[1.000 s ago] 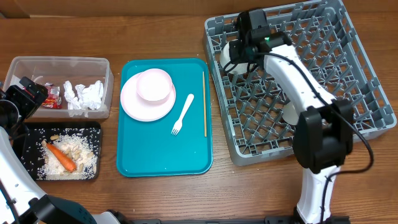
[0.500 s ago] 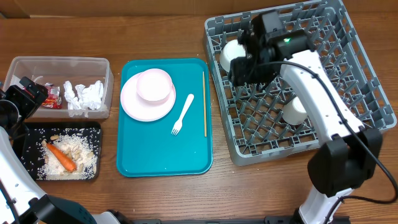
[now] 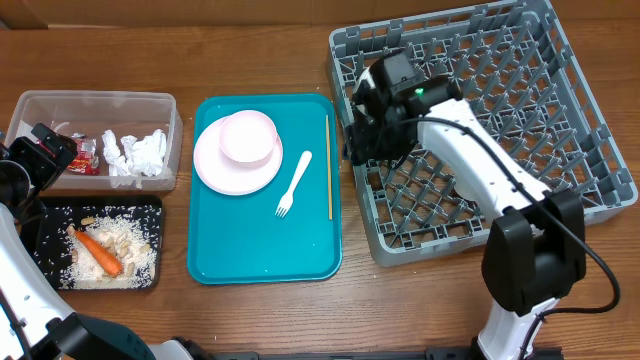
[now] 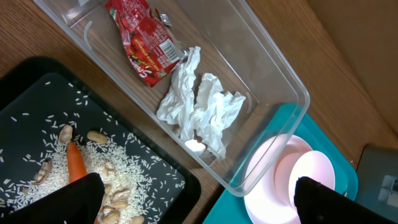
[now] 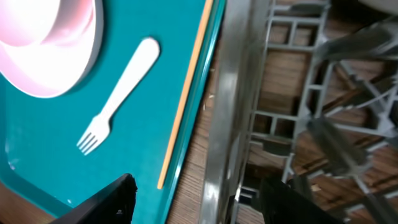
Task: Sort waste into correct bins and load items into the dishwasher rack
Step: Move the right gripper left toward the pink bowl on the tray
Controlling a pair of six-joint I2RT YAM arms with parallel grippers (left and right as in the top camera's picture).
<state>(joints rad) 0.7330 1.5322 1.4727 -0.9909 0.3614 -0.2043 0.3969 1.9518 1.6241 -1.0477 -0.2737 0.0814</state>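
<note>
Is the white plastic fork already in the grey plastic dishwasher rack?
No, the white plastic fork lies on the teal serving tray, left of the thin wooden chopstick.

Counts: 1 dish rack (image 3: 560, 120), 1 teal tray (image 3: 250, 250), 1 clear tub (image 3: 100, 98), 1 black tray (image 3: 45, 215), 1 plate (image 3: 215, 170), 1 bowl (image 3: 247, 137), 1 fork (image 3: 294, 183), 1 carrot (image 3: 98, 253), 1 red wrapper (image 3: 85, 158). The chopsticks (image 3: 329, 165) read as one line; tissue wads (image 3: 135, 152) can't be separated.

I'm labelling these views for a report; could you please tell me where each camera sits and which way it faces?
Overhead: above the table, looking straight down; both arms show.
Left wrist: over clear tub and black tray, facing down; own fingers at bottom.
Right wrist: by the rack's left wall, facing down onto the teal tray; own fingers at bottom.
Shared: both wrist views catch the white plate.
</note>
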